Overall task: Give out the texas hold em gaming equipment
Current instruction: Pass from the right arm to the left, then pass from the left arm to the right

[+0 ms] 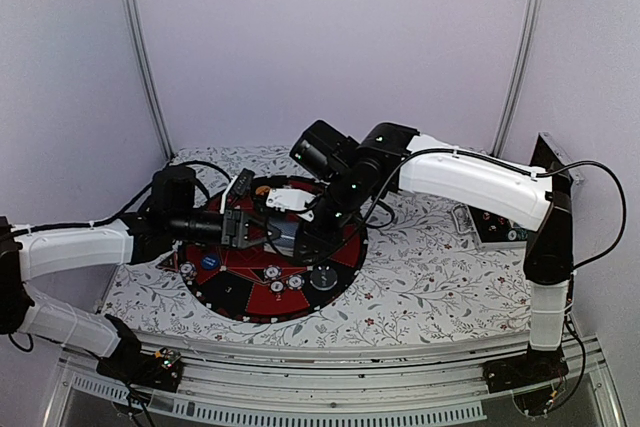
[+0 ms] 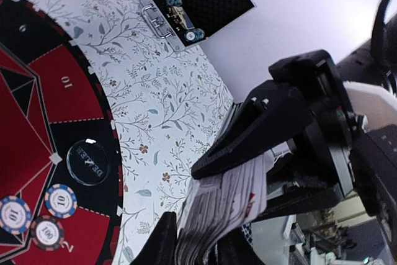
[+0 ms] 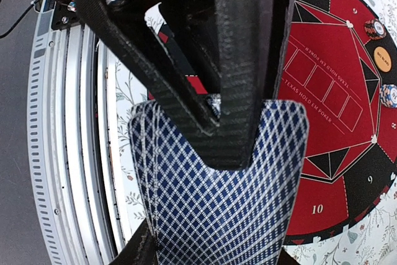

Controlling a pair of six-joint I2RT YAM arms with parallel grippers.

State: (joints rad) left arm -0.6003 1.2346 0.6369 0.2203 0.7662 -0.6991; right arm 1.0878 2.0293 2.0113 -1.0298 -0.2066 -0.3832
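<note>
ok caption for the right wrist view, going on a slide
right fingers clamp a blue-backed card deck above the red-and-black poker mat, chips at its rim

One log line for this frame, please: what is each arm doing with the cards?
right jaws: clamped on deck | left jaws: around deck's edge, grip unclear | chips: on mat

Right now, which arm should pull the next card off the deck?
Left, I'd say. The left arm has its jaws either side of the deck; the right arm is busy, its jaws gripping that deck.
</note>
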